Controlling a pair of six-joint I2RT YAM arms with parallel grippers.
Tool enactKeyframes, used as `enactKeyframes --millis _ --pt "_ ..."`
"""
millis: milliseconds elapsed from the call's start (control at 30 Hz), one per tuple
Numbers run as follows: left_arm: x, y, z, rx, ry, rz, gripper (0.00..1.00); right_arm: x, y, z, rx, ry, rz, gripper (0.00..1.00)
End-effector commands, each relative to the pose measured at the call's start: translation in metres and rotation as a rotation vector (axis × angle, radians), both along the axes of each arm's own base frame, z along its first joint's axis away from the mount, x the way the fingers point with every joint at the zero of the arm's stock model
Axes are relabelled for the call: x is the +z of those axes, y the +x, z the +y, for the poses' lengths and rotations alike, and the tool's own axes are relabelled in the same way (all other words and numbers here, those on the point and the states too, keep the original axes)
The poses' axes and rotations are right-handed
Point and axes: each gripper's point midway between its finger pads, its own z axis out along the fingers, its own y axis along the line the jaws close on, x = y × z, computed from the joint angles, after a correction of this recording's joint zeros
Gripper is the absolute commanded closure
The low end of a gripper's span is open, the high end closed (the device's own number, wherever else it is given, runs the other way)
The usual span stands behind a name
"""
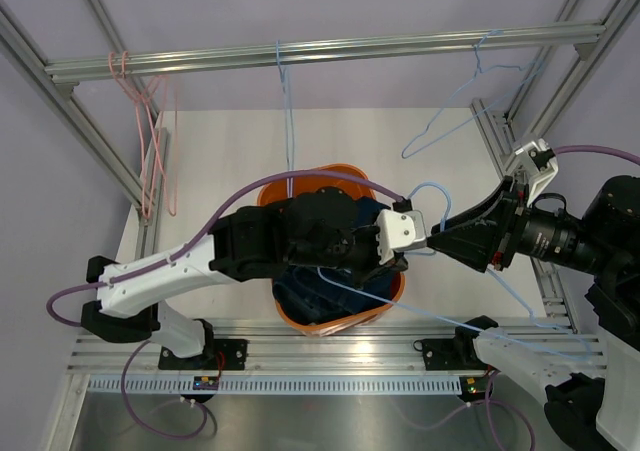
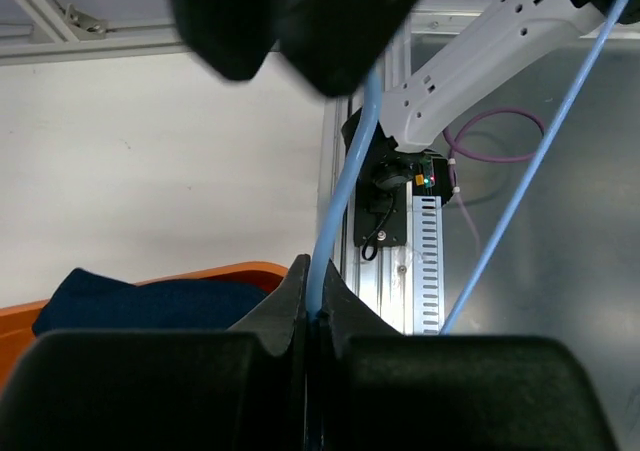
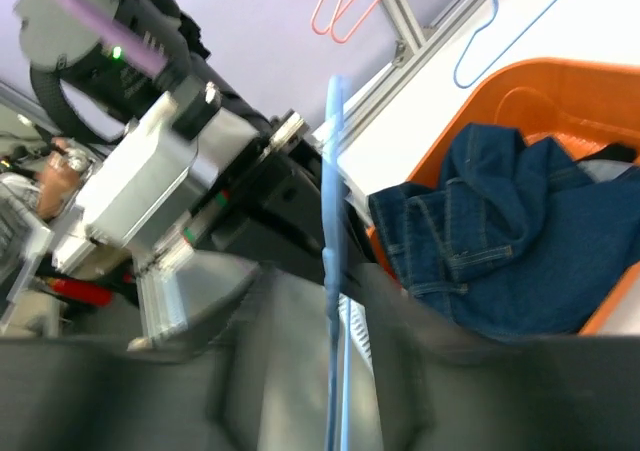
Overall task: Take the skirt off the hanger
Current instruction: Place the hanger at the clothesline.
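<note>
My left gripper [image 1: 418, 239] [image 2: 316, 271] is shut on the thin wire of a light-blue hanger [image 2: 345, 186], above an orange basket [image 1: 330, 329]. My right gripper [image 1: 437, 239] [image 3: 318, 276] faces it tip to tip. Its jaws stand apart around the same light-blue wire [image 3: 333, 171], with a gap on each side. Nothing hangs on this wire. The skirt lies in the basket. Pink wire hangers [image 1: 150, 141] hang from the rail at the far left, away from both grippers.
The orange basket [image 3: 520, 76] holds the dark navy denim skirt [image 3: 500, 211] [image 1: 300, 291]. Two more light-blue hangers [image 1: 287, 101] [image 1: 470, 101] hang from the metal rail [image 1: 320, 51] across the back. Slanted frame posts stand at both sides.
</note>
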Motion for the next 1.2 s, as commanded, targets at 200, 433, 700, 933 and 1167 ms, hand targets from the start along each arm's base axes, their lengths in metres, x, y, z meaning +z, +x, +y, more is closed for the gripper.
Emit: enactKeyframes --millis 200,433,700,933,1167 --pt "0.047 0.015 0.059 0.075 -0.165 -0.064 1.0 0.019 -0.012 0.001 0.024 0.07 -0.023 0.01" --pt "0.065 0.022 0.094 0.115 -0.222 -0.107 1.0 0.018 -0.034 0.008 0.137 0.124 0.046 0.01" --pt "0.058 0.038 0.097 0.18 -0.153 -0.1 1.0 0.016 -0.037 -0.006 0.054 0.067 -0.039 0.27" --pt "0.054 0.042 0.089 0.191 -0.126 -0.085 1.0 0.011 -0.038 -0.003 0.094 0.061 -0.03 0.93" --pt "0.076 0.049 0.088 0.235 -0.19 -0.081 0.98 0.012 -0.031 -0.004 0.052 0.066 -0.049 1.0"
